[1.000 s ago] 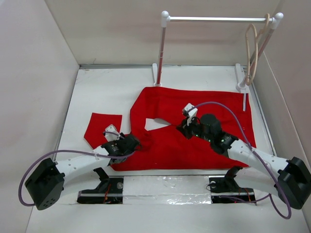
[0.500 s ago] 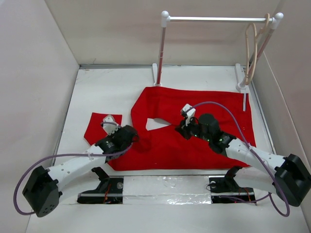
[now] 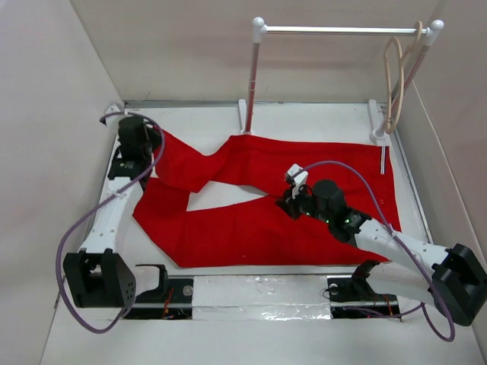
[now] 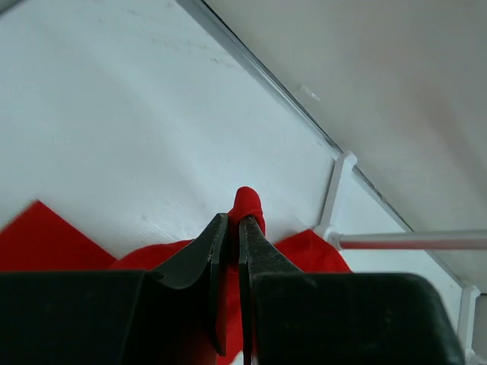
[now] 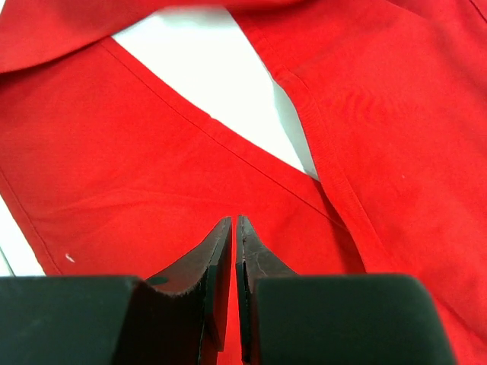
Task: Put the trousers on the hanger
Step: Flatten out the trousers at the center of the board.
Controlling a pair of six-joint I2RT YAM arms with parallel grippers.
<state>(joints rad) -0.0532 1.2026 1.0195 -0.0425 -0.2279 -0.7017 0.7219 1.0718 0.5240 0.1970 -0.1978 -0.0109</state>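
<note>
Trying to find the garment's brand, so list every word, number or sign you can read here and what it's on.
None: no text can be read in any view.
The trousers show plain red cloth with no visible label.
The hanger and the rail stand carry no visible markings.

White links (image 3: 111, 218), black joints (image 3: 95, 277); purple cables (image 3: 335, 162); dark, perhaps plastic, end effector fingers (image 4: 199, 260)
</note>
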